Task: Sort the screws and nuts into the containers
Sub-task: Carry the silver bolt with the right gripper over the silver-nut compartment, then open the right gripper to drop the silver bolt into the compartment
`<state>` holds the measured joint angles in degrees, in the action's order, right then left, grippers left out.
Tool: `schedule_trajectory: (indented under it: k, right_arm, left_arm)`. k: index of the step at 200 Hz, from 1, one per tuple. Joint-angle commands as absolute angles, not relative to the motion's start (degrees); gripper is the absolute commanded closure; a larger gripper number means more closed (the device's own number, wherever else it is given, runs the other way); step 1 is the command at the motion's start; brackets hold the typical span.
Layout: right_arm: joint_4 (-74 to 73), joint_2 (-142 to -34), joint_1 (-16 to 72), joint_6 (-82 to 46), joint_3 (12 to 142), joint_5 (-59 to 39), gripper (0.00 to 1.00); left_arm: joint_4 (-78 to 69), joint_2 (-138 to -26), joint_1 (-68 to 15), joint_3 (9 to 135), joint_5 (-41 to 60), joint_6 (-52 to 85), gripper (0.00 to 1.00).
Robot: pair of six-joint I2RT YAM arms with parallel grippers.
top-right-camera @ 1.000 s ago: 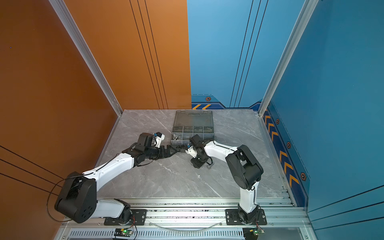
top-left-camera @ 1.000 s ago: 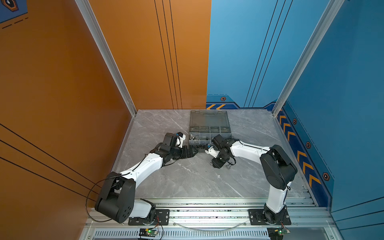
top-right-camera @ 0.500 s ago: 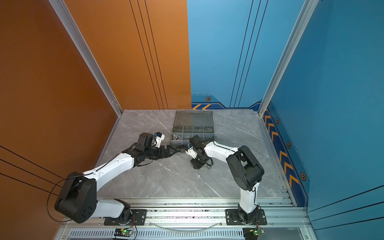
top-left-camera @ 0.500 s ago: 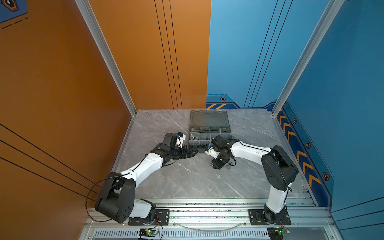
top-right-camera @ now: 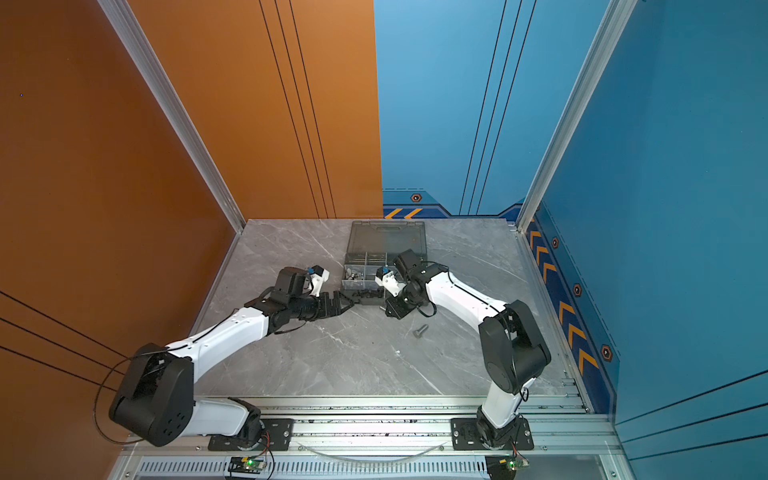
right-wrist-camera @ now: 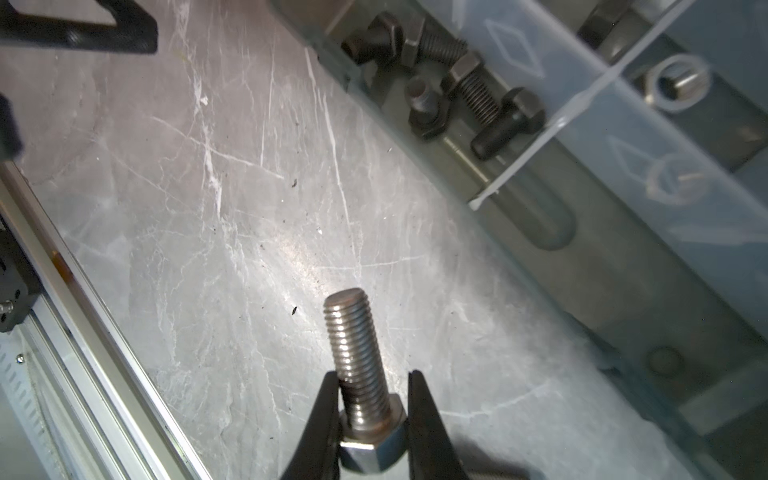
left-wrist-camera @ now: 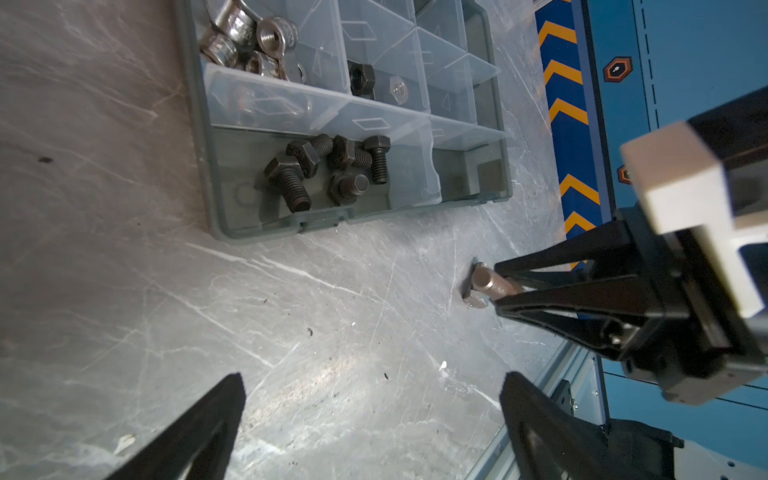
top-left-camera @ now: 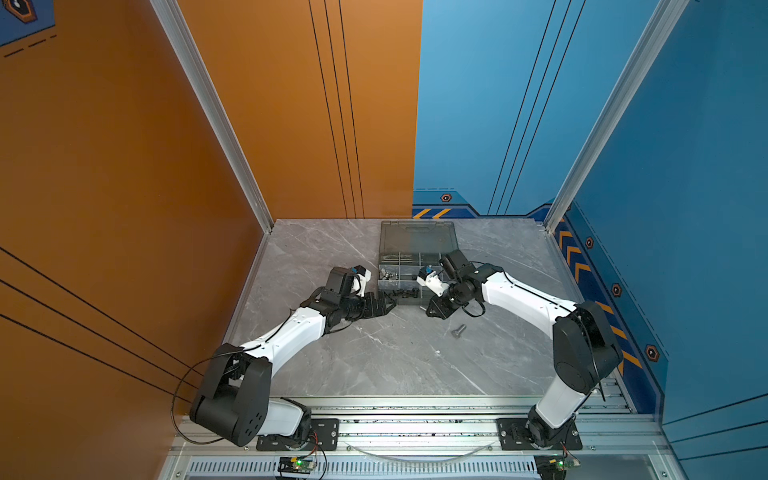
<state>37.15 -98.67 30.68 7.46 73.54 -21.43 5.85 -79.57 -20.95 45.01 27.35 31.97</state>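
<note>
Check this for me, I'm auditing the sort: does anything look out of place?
Yes. A loose bolt lies on the table, outside the case, nearer the robot's base, unsorted. The right gripper grips a second bolt.

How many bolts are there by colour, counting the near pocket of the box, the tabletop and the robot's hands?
Black bolts: 5, all in the box pocket.
Silver bolts: 2, one in the right hand, one loose bolt on the tabletop.
Total: 7.

Bright, even overhead light; glare patch on tabletop (right-wrist-camera: 303,253); wrist views soft toward edges.
</note>
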Motion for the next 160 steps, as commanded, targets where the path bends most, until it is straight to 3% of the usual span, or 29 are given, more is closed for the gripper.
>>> schedule_trajectory:
  k: [1, 66, 160]
  right_arm:
    - [38.52, -97.66, 28.67, 7.44, 77.21, -20.21, 1.0]
    - [41.38, -106.48, 25.25, 10.88, 87.0, -14.74, 1.0]
    - [40.16, -112.27, 25.22, 9.64, 88.78, -10.38, 1.0]
  left_arm:
    - [5.28, -79.71, -20.33, 44.68, 29.16, 32.26, 0.02]
    - [5.6, -79.68, -20.3, 45.0, 29.18, 32.49, 0.02]
    - [5.54, -80.07, -20.39, 45.62, 29.56, 32.75, 0.02]
